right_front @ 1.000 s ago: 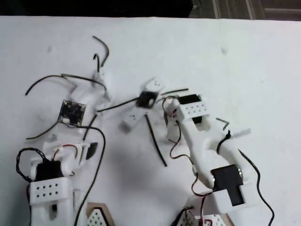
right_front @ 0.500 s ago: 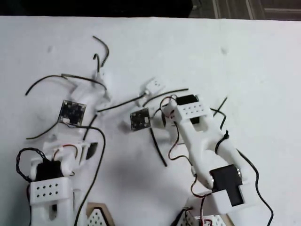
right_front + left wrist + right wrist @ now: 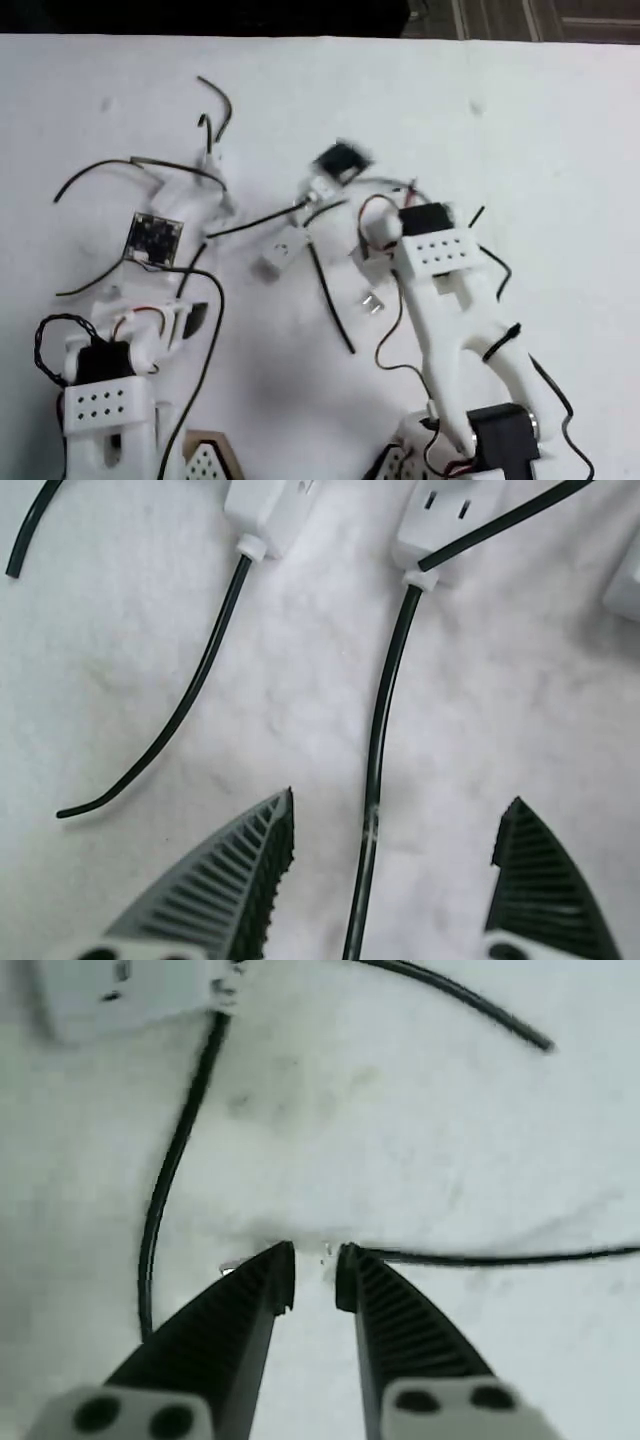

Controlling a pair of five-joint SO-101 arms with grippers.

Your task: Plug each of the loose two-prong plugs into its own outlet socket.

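Two grippers: left empty, right holding a plug, above table [image 3: 560, 130].
Left gripper [image 3: 390, 820]: fingers wide apart, straddling black cord [image 3: 385, 710] leading from socket [image 3: 440, 515].
Right gripper [image 3: 315, 1265]: fingers nearly closed, slim gap, tips beside second cord [image 3: 480, 1257].
Socket: flat on table, white, just beyond left fingertips.

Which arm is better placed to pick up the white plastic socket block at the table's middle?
Probably left. The right arm stretches over the middle of the table, close to the white plastic socket block, but the right tool holds a white plug. The left tool sits back near its base, open over a black cable.
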